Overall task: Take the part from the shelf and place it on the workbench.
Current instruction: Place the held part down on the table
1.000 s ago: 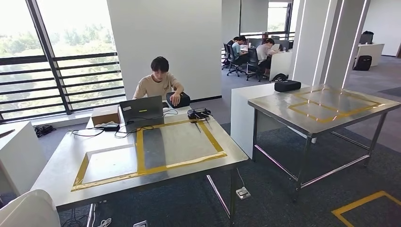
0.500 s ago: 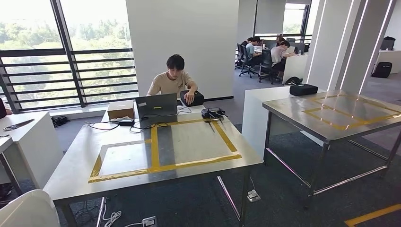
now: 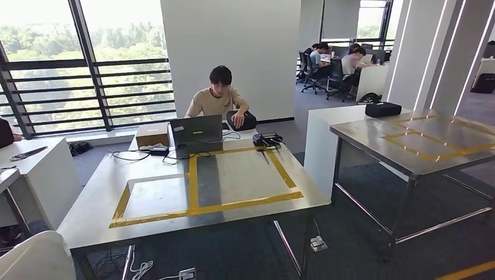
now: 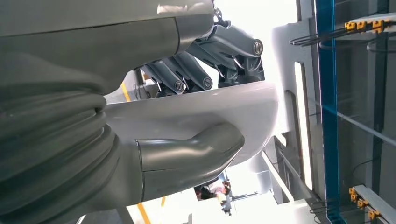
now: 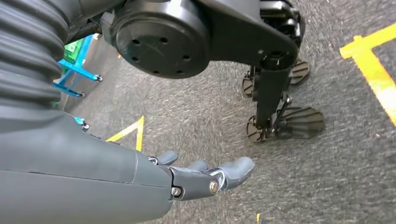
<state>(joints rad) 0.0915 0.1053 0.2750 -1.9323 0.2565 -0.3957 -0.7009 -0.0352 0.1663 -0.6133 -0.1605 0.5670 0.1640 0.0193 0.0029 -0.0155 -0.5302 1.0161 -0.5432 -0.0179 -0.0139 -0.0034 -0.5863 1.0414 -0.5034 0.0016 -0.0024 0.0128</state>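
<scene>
Left hand gripping white part, thumb pressing one face, dark fingers curling over the other; part's pale edge showing low at left in head view. Workbench with yellow tape ahead, person sitting behind laptop. Right hand hanging over floor, fingers spreading, holding nothing.

My grey left hand with its darker fingers grips a white part. The silver counter at centre frame carries yellow tape in rectangles. A person wears beige. The carpet is dark grey with yellow lines.
</scene>
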